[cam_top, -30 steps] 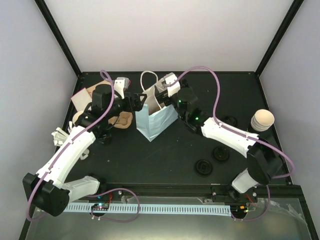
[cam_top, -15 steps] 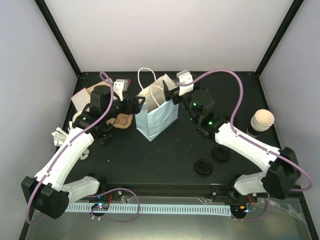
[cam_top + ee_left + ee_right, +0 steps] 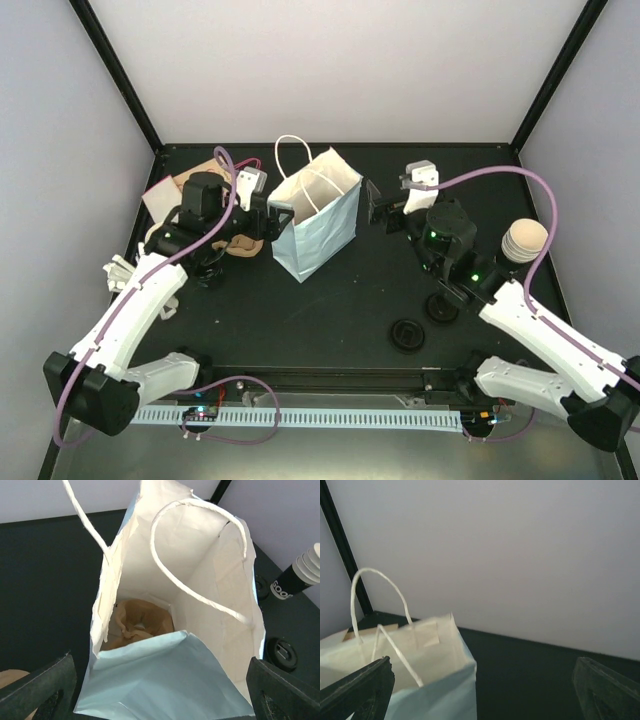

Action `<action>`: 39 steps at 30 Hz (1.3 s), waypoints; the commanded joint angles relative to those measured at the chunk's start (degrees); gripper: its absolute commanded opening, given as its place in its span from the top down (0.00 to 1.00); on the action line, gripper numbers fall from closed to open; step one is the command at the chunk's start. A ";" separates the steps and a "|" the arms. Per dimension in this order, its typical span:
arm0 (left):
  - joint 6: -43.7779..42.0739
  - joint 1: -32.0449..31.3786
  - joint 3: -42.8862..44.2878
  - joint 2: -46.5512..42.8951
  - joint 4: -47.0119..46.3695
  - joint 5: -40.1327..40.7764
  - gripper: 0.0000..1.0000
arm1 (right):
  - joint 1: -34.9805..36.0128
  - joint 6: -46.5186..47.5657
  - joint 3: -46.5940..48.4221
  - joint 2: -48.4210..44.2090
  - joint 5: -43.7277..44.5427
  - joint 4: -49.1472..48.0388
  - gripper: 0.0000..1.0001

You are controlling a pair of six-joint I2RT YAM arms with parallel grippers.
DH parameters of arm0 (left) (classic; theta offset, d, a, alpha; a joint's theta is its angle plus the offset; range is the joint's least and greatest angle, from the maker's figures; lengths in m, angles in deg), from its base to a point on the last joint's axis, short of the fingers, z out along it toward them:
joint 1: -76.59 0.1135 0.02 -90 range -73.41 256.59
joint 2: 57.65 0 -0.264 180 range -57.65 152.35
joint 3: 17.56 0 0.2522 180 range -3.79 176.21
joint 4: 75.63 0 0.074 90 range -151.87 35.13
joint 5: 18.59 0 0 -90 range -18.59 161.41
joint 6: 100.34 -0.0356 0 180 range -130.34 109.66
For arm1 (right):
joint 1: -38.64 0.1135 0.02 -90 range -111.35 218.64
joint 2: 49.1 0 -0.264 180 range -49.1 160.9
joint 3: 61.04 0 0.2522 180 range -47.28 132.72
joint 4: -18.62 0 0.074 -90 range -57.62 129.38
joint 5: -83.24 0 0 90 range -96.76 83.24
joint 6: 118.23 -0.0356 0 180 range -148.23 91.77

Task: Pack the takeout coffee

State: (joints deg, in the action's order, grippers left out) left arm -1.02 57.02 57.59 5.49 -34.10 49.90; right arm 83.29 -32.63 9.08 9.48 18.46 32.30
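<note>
A light blue paper bag (image 3: 318,218) with white handles stands open mid-table. In the left wrist view a brown paper carrier (image 3: 143,623) lies at the bottom of the bag (image 3: 165,675). My left gripper (image 3: 278,213) is open at the bag's left edge, with the bag's near wall between its wide fingers (image 3: 41,687). My right gripper (image 3: 377,206) is open and holds nothing, a little to the right of the bag and apart from it. A stack of takeout cups (image 3: 524,241) in a black sleeve (image 3: 294,578) stands at the far right.
Two black lids (image 3: 408,334) (image 3: 441,307) lie on the table in front of the right arm. Brown pulp carriers (image 3: 246,240) and flat cardboard (image 3: 172,194) sit behind the left arm. White bits (image 3: 120,272) lie at the left edge.
My right gripper has pulled back from the bag's rim to the right and now hangs apart from it. The bag's mouth stands wider open. The left gripper has barely moved.
</note>
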 commanded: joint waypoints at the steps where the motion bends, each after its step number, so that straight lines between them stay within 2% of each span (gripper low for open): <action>1: -3.03 0.32 2.76 2.35 1.53 -3.47 0.07 | 0.03 -5.82 -3.28 -3.73 0.67 8.12 0.00; 6: -2.95 0.32 5.89 6.47 3.57 -1.17 0.18 | 0.06 -7.14 -4.58 -5.75 -0.10 11.79 0.00; 14: -2.91 0.33 12.28 7.94 5.59 4.97 0.18 | 0.01 -7.69 -5.02 -7.92 -0.33 14.53 0.00; 20: -3.19 0.41 15.41 8.67 7.13 9.03 0.15 | 0.04 -6.23 -3.70 -7.78 -0.18 16.60 0.00; 26: -3.72 1.31 18.61 10.69 9.47 11.21 0.02 | 0.05 -4.80 -1.60 -6.34 -0.51 19.72 0.00; 39: -7.67 1.29 26.63 19.87 14.47 8.23 0.02 | 0.14 -5.15 -0.52 -5.23 -2.17 22.80 0.00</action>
State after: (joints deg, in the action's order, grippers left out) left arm -6.83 58.05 80.02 23.52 -22.80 59.38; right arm 83.29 -37.95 6.41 3.58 17.23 53.79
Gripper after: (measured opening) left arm 0.987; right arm 1.000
